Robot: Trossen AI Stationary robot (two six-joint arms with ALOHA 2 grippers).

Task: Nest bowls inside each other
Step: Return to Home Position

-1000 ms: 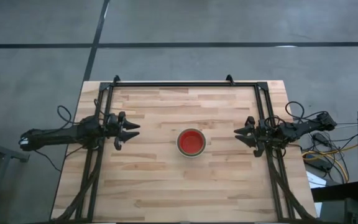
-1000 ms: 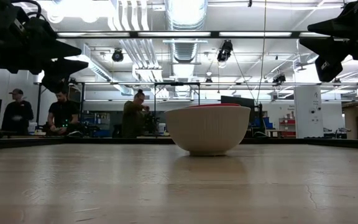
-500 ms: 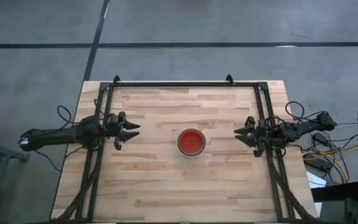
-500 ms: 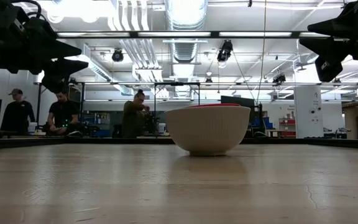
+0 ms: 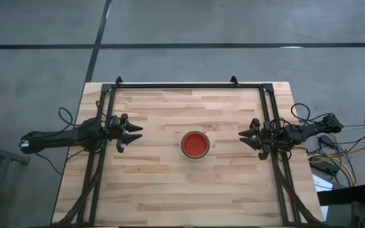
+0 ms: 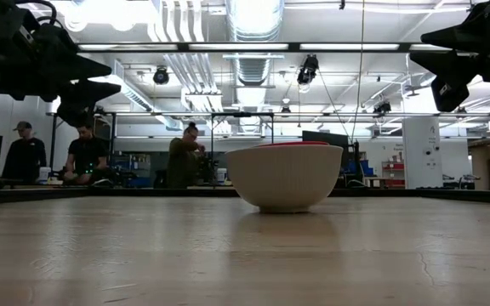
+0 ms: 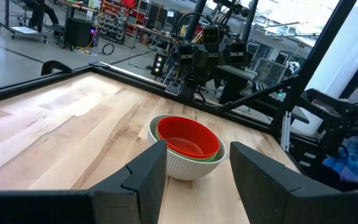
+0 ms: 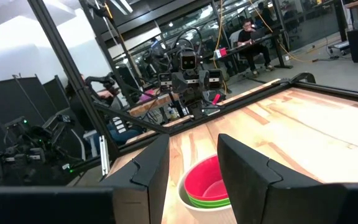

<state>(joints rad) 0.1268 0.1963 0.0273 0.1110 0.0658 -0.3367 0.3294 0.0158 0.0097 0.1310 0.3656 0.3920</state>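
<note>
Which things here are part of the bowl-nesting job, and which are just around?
Job: white-grey bowl, green bowl (only its rim shows) and red bowl, nested mid-table; left gripper and right gripper, both open and empty, at the table's sides.

Just around: table, black frame, cables off the right edge, people in the room behind.

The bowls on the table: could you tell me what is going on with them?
Nothing is being handled. The red bowl sits nested in a green bowl, inside the white-grey bowl, in the middle of the table. The left gripper and right gripper hang open on either side, clear of them.
</note>
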